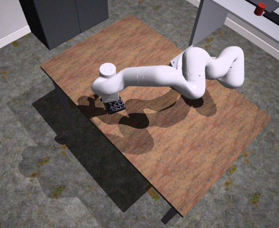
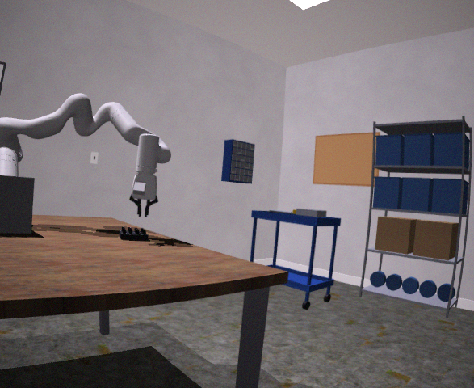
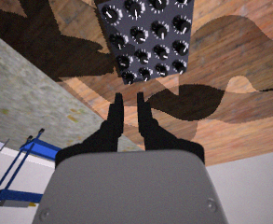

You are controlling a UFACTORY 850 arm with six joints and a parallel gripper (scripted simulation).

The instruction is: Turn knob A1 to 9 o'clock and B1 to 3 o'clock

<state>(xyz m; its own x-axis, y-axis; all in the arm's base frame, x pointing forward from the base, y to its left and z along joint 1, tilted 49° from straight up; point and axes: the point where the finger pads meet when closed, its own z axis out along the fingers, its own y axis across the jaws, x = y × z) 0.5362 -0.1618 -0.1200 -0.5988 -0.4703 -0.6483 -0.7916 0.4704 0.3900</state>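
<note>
The dark knob box [image 1: 117,110] [image 2: 133,237] [image 3: 147,20] stands flat on the table near its lower-left edge in the top view. Its knobs are in four rows; the top row is cut by the upper frame edge in the wrist view. White lines show on several knobs there, such as one knob [image 3: 135,8] with its line toward the lower frame edge. The names are too small to read, and I cannot make out the socket. My gripper [image 2: 143,215] [image 3: 129,101] is open by a narrow gap and empty, above table height and clear of the knobs. Its fingers are hidden in the top view.
The wooden table [image 1: 208,147] [image 2: 103,267] has an edge close beside the box. Shadows of the arm [image 1: 149,76] fall around the box. A blue cart [image 2: 295,217] and a shelf rack [image 2: 416,169] stand beyond the table.
</note>
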